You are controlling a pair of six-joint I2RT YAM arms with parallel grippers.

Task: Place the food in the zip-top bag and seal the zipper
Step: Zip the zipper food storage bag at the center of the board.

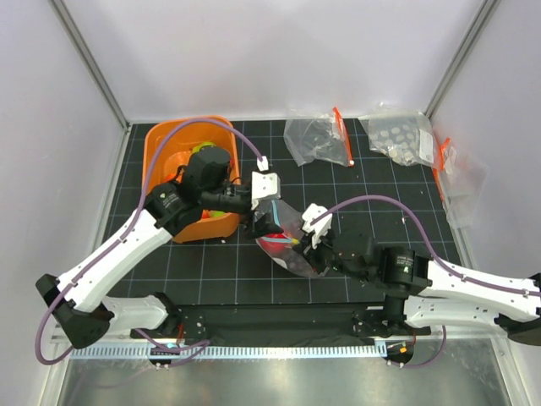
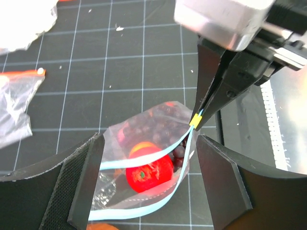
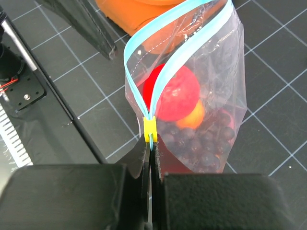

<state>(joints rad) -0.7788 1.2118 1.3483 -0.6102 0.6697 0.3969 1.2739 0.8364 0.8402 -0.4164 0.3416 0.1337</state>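
Right fingers (image 3: pixel 150 160) are clenched on the zip-top bag (image 3: pixel 213 91), right at the yellow tab (image 3: pixel 150 129) where the zipper (image 3: pixel 130 64) ends. This is prob. to anchor that corner & keep the mouth propped up toward the other arm. The bag sits mid-tabletop (image 1: pixel 372 194), just beside the orange basket (image 1: pixel 161 144).

The mouth gapes, w/ the two blue strips bowing apart above the pinch. Inside are a red fruit (image 3: pixel 177 93), an orange piece (image 3: pixel 192 117) & dark grapes (image 3: pixel 196 143), so it's at least partly loaded. More food is left in the basket.

Left fingers (image 2: pixel 81 187) are spread wide & grasp nothing. They sit one on each side of the open mouth w/ the strips between them; contact w/ the plastic is unclear.

Likely step is sealing. Left would need to close over both strips near the tab & slide along. If the strips aren't lined up first, the seal could skip.
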